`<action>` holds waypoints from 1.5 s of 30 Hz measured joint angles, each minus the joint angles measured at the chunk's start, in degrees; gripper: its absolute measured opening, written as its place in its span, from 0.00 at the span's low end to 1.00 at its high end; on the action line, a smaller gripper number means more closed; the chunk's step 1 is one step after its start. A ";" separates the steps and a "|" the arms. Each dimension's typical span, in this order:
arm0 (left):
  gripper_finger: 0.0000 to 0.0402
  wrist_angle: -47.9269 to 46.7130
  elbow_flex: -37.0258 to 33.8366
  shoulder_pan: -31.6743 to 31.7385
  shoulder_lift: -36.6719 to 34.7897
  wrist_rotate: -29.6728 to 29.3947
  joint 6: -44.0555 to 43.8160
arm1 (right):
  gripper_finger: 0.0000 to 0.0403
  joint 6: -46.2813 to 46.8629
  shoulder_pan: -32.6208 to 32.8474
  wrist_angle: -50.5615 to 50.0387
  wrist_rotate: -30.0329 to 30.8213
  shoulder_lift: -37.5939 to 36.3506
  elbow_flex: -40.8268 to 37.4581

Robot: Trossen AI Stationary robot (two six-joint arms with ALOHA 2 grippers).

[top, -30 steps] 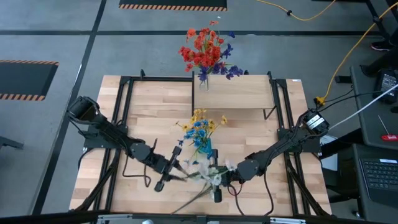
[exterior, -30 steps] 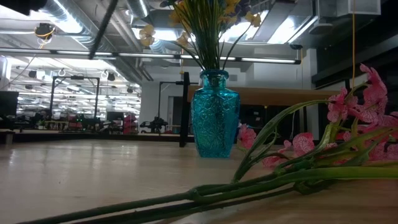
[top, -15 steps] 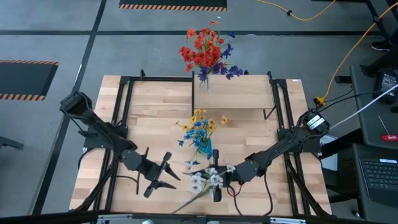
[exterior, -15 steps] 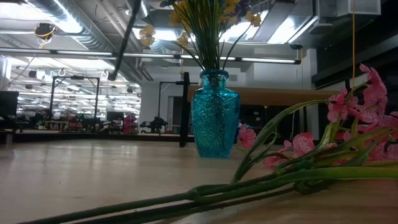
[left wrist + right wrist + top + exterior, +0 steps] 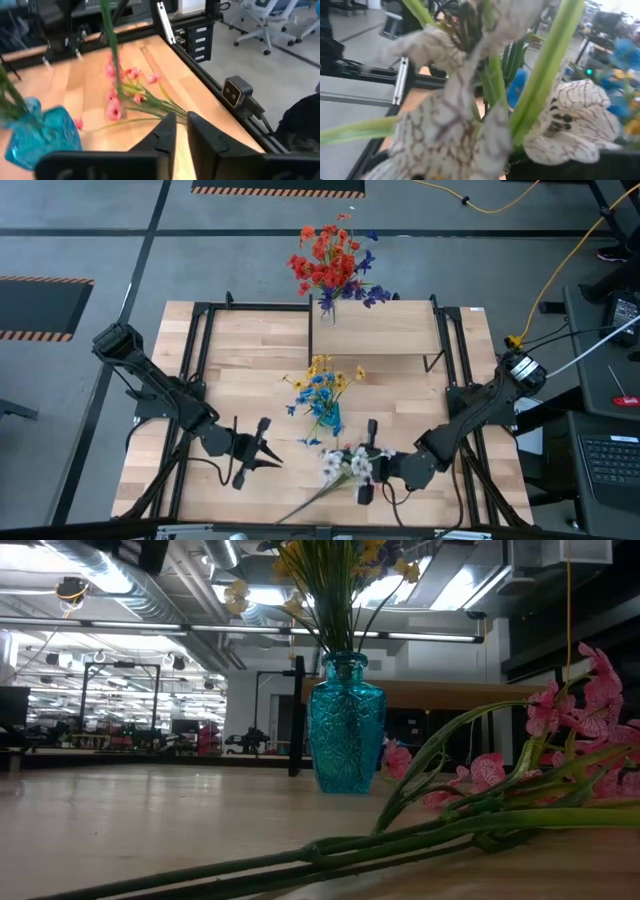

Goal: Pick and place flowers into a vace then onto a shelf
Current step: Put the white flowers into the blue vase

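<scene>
My right gripper [image 5: 362, 468] hangs near the table's front, shut on a bunch of white flowers [image 5: 347, 465] whose blooms fill the right wrist view [image 5: 450, 125]. Left of it my left gripper [image 5: 268, 452] is off the table with nothing between its fingers [image 5: 168, 131], which leave only a thin slit. Pink flowers [image 5: 560, 740] lie flat on the tabletop, stalks [image 5: 300, 502] pointing at the near left. The blue vase [image 5: 330, 420] stands upright mid-table and holds yellow and blue flowers [image 5: 322, 383]. The shelf [image 5: 400, 330] is at the far side. My right gripper holds the white flowers by their green stalks [image 5: 542, 85], just below the blooms. The blooms hide the fingers in the wrist view, so the kind of hold cannot be told. It comes about level from the table's right. The bunch is lifted clear of the table.
A clear vase of red and blue flowers [image 5: 330, 265] stands at the shelf's far left corner. Black frame rails [image 5: 195, 380] run along the table's left and right sides. Bare wood lies to the left of the blue vase [image 5: 345, 725].
My left gripper has opened wide and let go of the white bunch. It has drawn back toward the table's left and brought its fingers almost together. My right gripper has carried the white flowers a little toward the table's right and tipped up toward level.
</scene>
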 joint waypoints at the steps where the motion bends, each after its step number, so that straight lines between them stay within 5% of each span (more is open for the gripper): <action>1: 0.07 0.10 -0.38 0.28 0.00 0.24 -1.16 | 0.00 0.66 -0.04 -1.00 1.01 -0.55 0.00; 14: 0.01 1.96 -3.34 1.50 0.00 -0.03 -4.44 | 0.00 4.21 -0.75 -12.63 8.04 -10.54 0.00; 29: 0.01 1.97 -3.34 1.50 0.00 -1.03 -3.99 | 0.00 2.45 -8.06 -12.58 4.30 -11.62 0.00; 45: 0.01 1.90 -3.32 1.50 0.02 -1.05 -3.97 | 0.00 0.81 -8.76 -13.99 4.18 -11.63 0.00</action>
